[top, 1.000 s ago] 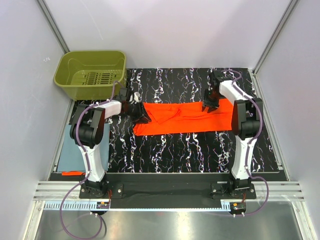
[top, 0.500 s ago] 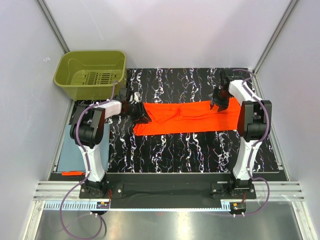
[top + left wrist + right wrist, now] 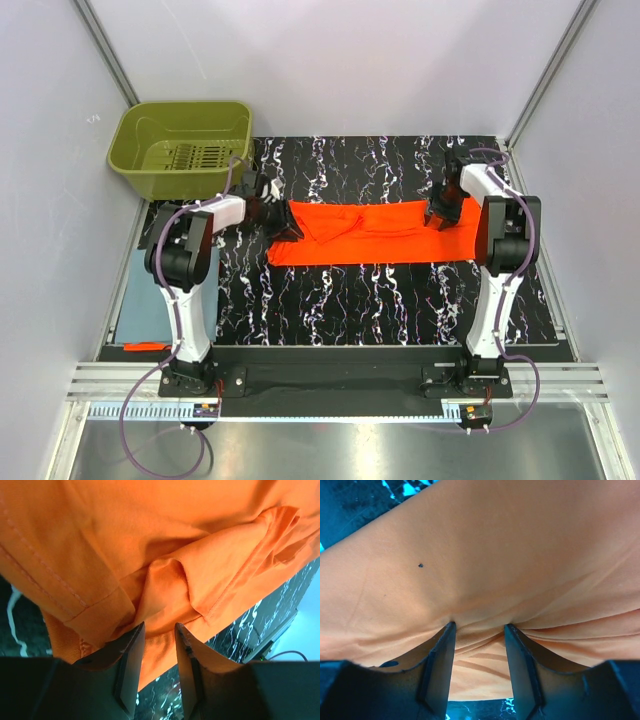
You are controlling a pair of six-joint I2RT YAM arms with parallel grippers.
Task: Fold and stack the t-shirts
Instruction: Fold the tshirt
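Smoothing step, by my read. The bright orange soft t-shirt (image 3: 370, 235) lies as a long band across the far half of the black, white-veined worktop (image 3: 340, 300). Left claw (image 3: 283, 224) is pinched narrow on its bunched, seamed left end. Right claw (image 3: 479, 626) sits half apart, smooth cloth puckering at its tips; gripping or not, I cannot tell. Next I'd fold the ends inward, then stack it on the flat blue-grey folded t-shirt (image 3: 135, 300) at the left edge.

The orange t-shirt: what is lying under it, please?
Beneath the orange t-shirt only the black marbled table shows, around the cloth's edges. The tabletop directly under the cloth is covered, so anything lying there cannot be seen.
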